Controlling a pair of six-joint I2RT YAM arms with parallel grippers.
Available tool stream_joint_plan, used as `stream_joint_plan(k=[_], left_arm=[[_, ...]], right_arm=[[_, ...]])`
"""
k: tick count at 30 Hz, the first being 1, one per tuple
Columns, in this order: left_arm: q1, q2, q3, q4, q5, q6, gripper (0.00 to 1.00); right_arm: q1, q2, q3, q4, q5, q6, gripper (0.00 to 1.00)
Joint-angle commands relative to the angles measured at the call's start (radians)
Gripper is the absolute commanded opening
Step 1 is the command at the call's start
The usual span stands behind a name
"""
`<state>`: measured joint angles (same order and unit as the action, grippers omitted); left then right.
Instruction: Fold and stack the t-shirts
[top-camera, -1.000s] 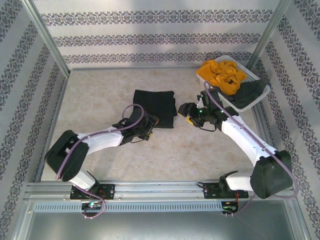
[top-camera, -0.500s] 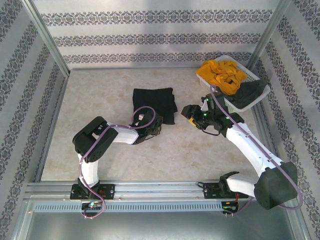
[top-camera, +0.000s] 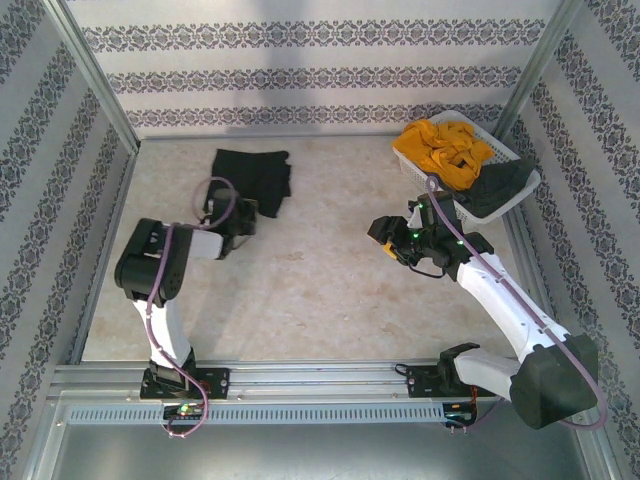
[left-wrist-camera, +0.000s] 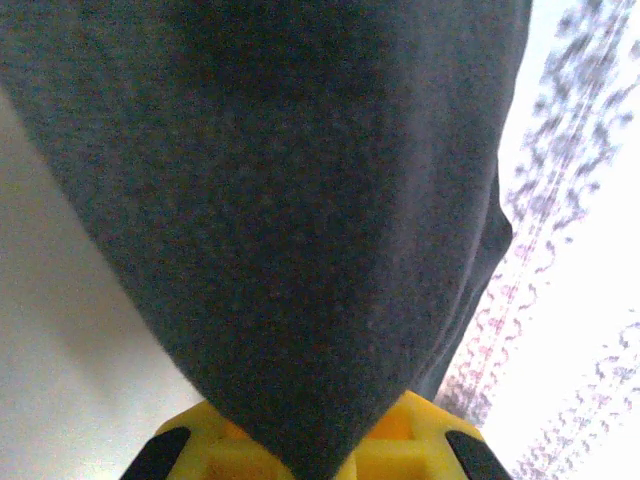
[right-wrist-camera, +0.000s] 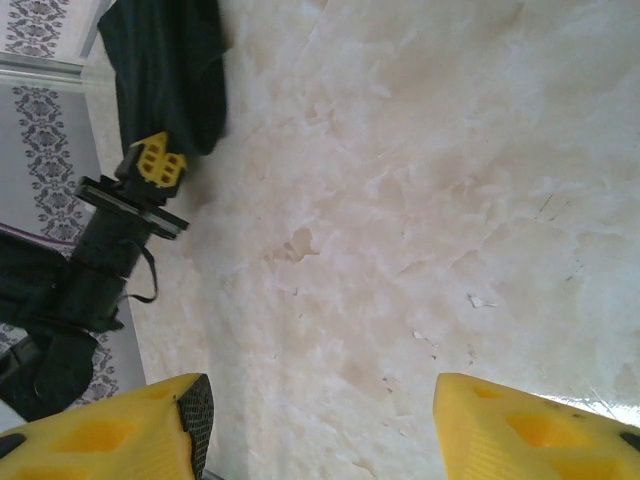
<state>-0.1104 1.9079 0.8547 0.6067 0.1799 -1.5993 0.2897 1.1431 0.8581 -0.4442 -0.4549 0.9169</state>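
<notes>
Moved since a second ago: the black shirt (top-camera: 255, 172), which then lay folded on the mid counter (top-camera: 320, 290) a short way left of the basket (top-camera: 512, 152), now sits well to the left of the basket. My left tool (top-camera: 243, 213) went with it. My right tool (top-camera: 385, 236) has barely shifted.

Item 1, black shirt: folded dark bundle, flat on the counter, far left of the basket. Its near edge is pinched in my left tool. In the left wrist view the cloth runs down between the closed yellow fingers (left-wrist-camera: 430, 445) and spreads out beyond them.

Item 2, yellow shirt (top-camera: 443, 148): crumpled, heaped in the basket's far-left part.

Item 3, dark grey shirt (top-camera: 495, 188): crumpled in the basket's near-right part, draped over its rim.

Item 4, left tool: clamped on the black shirt.

Item 5, right tool: just left of the basket's near side, jaws standing wide over bare counter. In the right wrist view the pale stone-patterned surface lies between the two yellow fingers (right-wrist-camera: 520, 425).
</notes>
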Motion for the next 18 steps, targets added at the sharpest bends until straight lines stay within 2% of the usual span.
stream_joint_plan(k=[1, 4, 8, 11, 14, 18], left_arm=[[0.147, -0.004, 0.004, 0.004, 0.189, 0.211, 0.0], [0.276, 0.041, 0.058, -0.025, 0.283, 0.285, 0.0], [0.4, 0.129, 0.183, -0.079, 0.385, 0.379, 0.0], [0.457, 0.191, 0.304, -0.178, 0.468, 0.477, 0.0], [0.491, 0.213, 0.392, -0.317, 0.497, 0.596, 0.0], [0.525, 0.222, 0.424, -0.383, 0.522, 0.66, 0.0]], right_arm=[[-0.008, 0.004, -0.002, 0.009, -0.022, -0.007, 0.6], [-0.007, 0.022, 0.009, 0.015, -0.024, -0.007, 0.6], [0.0, 0.058, 0.027, 0.042, -0.035, -0.009, 0.6], [0.012, 0.072, 0.04, 0.114, -0.067, -0.018, 0.6], [0.026, 0.066, 0.038, 0.216, -0.108, -0.018, 0.6], [0.035, 0.065, 0.03, 0.329, -0.123, 0.0, 0.61]])
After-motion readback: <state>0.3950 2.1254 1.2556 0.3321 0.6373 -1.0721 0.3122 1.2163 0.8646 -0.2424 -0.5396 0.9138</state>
